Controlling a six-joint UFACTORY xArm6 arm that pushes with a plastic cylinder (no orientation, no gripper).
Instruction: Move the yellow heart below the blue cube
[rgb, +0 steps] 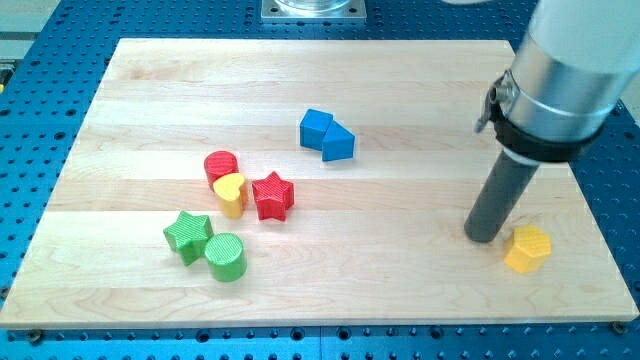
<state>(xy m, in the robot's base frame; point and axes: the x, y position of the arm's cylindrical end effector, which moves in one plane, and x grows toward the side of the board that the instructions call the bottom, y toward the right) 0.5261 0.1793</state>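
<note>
The yellow heart (230, 193) lies left of centre on the wooden board, touching a red cylinder (221, 166) above it and close to a red star (272, 196) on its right. The blue cube (316, 129) sits above and to the right of the heart, touching a second blue block (338, 143). My tip (482, 235) rests on the board at the view's right, far from the heart, just left of a yellow hexagonal block (527, 249).
A green star (187, 235) and a green cylinder (226, 257) sit below the heart at the lower left. The wooden board (120, 110) lies on a blue perforated table (40, 90). The arm's silver body (565, 70) fills the top right.
</note>
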